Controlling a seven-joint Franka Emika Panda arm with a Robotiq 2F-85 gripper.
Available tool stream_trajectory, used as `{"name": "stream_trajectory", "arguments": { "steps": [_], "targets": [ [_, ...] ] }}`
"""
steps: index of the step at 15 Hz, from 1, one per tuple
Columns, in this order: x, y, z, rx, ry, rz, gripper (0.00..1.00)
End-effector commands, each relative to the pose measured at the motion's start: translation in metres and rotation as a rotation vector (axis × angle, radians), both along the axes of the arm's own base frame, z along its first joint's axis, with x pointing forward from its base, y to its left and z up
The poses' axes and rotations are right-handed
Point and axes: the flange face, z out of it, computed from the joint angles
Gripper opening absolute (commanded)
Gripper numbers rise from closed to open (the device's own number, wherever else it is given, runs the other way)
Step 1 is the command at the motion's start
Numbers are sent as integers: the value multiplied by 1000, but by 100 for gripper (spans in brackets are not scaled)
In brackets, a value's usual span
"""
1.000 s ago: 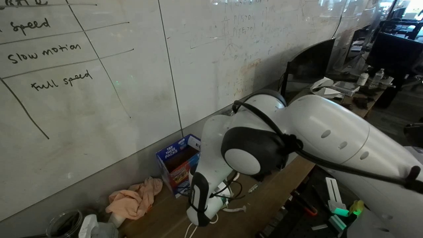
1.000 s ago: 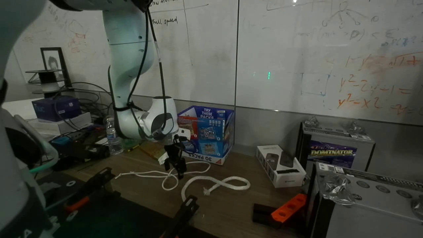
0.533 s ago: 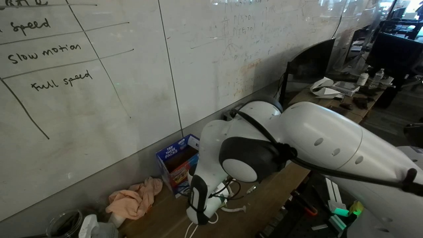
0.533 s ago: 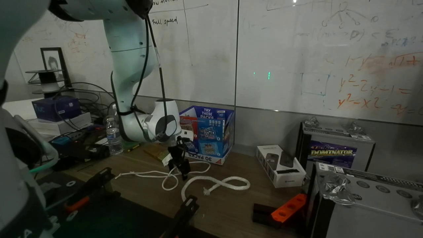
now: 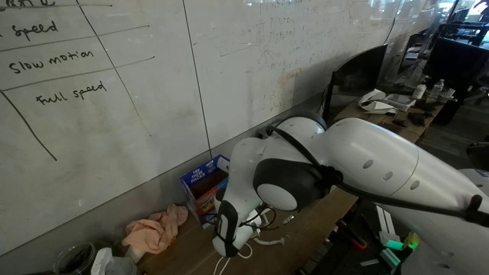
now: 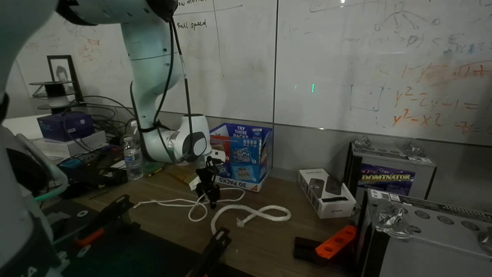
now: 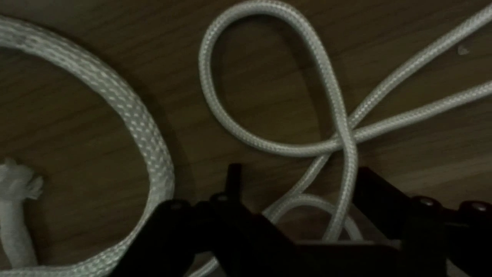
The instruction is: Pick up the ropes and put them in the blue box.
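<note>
the gripper [image 7: 299, 173] is pointing down low over the wooden table [image 6: 265, 242], and its fingers are standing apart: it is hanging released, with strands of the thin rope [image 7: 344, 134] showing between the fingers in the wrist view; whether either finger is touching a strand, i cannot tell. the thin rope is lying on the table, curling into loops and crossing itself just ahead of the fingers. the thick rope [image 7: 140, 125] is lying beside it, bending into a wide curve, its frayed end showing at the left of the wrist view. in both exterior views the blue box [image 6: 244, 156] is standing on the table near the whiteboard [image 5: 107, 126], its top gaping, its back panel reading "try these packs"; both ropes are resting outside it, the thin rope nearer and the thick rope farther off. the white arm [image 5: 366, 149] is reaching across and hiding part of the box. in an exterior view a peach cloth [image 5: 154, 231] is lying crumpled just beside the box, and a white carton [image 6: 326, 190] is sitting near it in an exterior view.
</note>
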Motion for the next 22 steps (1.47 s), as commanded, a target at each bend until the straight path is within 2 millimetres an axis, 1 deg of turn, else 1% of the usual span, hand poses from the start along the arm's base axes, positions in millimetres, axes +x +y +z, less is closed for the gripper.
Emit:
{"name": "stream_trajectory", "arguments": {
  "steps": [1,6,8,11,12,14,15,16,19,22],
  "targets": [
    [7,-3,-4,-3,41,-7,43],
    [12,-12,-2,-3,91,-27,6],
    [14,-18,-2,1,122,-42,0],
    [21,-30,2,26,163,-70,1],
    [27,-34,11,46,173,-83,1],
    [38,-40,30,84,188,-103,4],
    [45,-44,47,110,193,-112,4],
    [51,-48,59,128,194,-121,4],
    [73,-62,120,179,166,-141,3],
    [95,-73,188,212,117,-161,3]
  ]
}}
